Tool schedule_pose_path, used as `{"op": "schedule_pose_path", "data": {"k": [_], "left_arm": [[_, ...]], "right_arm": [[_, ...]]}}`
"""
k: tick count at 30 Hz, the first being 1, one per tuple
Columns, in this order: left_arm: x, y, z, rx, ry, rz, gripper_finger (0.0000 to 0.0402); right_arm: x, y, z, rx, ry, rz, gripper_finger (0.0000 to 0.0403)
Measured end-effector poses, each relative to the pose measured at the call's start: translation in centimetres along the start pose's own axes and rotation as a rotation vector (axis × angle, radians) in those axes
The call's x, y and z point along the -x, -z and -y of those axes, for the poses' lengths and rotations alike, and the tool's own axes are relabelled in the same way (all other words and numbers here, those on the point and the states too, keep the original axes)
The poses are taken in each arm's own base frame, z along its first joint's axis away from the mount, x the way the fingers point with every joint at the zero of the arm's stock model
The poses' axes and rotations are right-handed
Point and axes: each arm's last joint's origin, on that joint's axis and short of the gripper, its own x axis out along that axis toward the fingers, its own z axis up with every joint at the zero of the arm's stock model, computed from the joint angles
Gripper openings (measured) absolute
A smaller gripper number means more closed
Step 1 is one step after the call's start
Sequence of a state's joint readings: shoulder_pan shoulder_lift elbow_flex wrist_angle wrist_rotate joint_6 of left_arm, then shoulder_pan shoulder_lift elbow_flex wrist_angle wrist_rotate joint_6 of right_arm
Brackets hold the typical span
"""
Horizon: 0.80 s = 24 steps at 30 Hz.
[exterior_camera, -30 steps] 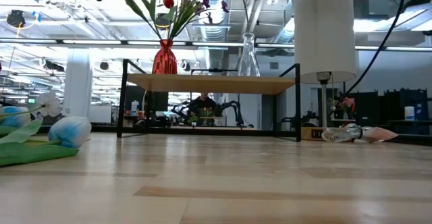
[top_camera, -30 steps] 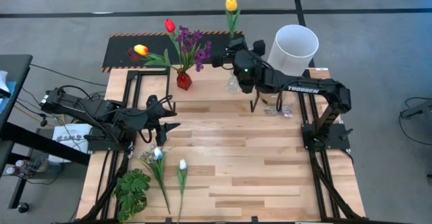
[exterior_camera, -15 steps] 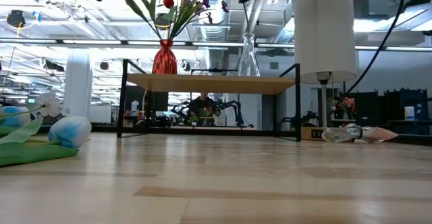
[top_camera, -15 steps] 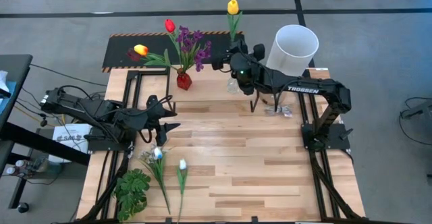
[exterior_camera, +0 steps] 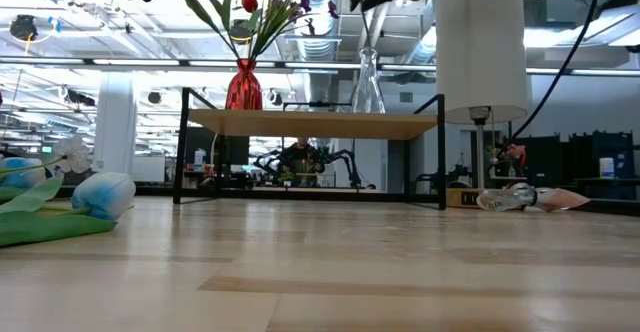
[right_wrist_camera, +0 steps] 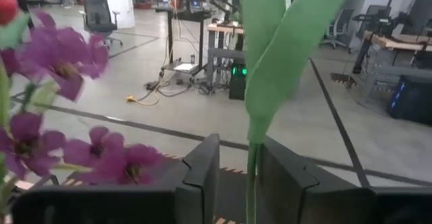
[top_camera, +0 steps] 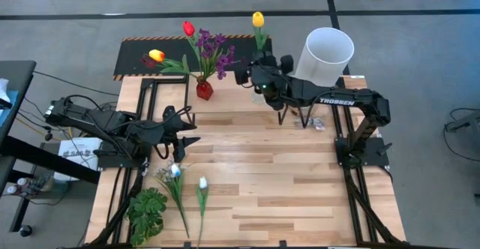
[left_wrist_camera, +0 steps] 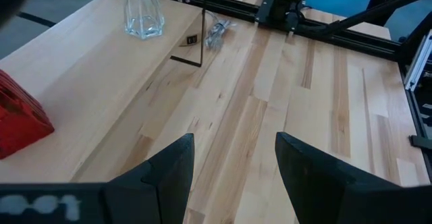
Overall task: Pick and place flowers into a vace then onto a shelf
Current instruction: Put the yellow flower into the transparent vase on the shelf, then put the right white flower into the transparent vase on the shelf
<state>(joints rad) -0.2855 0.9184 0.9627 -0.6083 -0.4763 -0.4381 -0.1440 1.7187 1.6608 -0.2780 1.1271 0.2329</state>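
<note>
A yellow tulip (top_camera: 257, 19) stands with its stem (exterior_camera: 372, 27) down in the clear glass vase (exterior_camera: 367, 82) on the shelf (exterior_camera: 320, 124). My right gripper (top_camera: 255, 65) is level at the stem above the vase, open, with a finger on either side of it (right_wrist_camera: 252, 177). A red vase (top_camera: 204, 90) on the shelf holds a purple bunch, a red tulip (top_camera: 188, 28) and a yellow-orange one (top_camera: 156, 55). Two pale tulips (top_camera: 175, 171) (top_camera: 202, 183) lie flat on the table. My left gripper (top_camera: 193, 133) hangs open over the table's left. My right gripper has the yellow tulip's stem (right_wrist_camera: 252, 183) between its parted fingers, coming at it level and across it. A gap shows on one side; on the other the stem runs close to a finger (right_wrist_camera: 283, 177), and I cannot tell whether they touch. The stem stands upright in the vase.
A tall white cylinder (top_camera: 326, 54) stands right of the shelf, close behind my right arm. A leafy green plant (top_camera: 146, 211) lies at the table's near left corner. A crumpled clear wrapper (exterior_camera: 520, 199) lies by the shelf's right legs. Bare wood fills the table's middle and right.
My right gripper has opened around the yellow tulip's stem and sunk a little while turning at the wrist. The tulip's head has come lower, the stem going deeper into the clear vase.
</note>
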Motion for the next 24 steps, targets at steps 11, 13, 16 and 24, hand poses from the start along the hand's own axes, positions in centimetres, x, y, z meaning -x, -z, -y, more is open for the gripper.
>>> {"op": "schedule_pose_path", "data": {"k": [11,13,16,24], "left_arm": [[0.0,0.0,0.0,0.000,0.001,0.000,0.0197],[0.0,0.0,0.0,0.000,0.001,0.000,0.0196],[0.0,0.0,0.0,0.000,0.001,-0.001,0.0196],[0.0,0.0,0.0,-0.001,0.001,-0.003,0.0196]], "right_arm": [[1.2,0.6,-0.5,0.004,-0.028,-0.023,0.0176],[1.7,0.7,-0.7,0.013,-0.040,-0.025,0.0190],[2.7,0.9,-1.2,0.025,-0.068,-0.025,0.0204],[6.7,1.4,-2.3,0.078,-0.051,0.016,0.0206]]}}
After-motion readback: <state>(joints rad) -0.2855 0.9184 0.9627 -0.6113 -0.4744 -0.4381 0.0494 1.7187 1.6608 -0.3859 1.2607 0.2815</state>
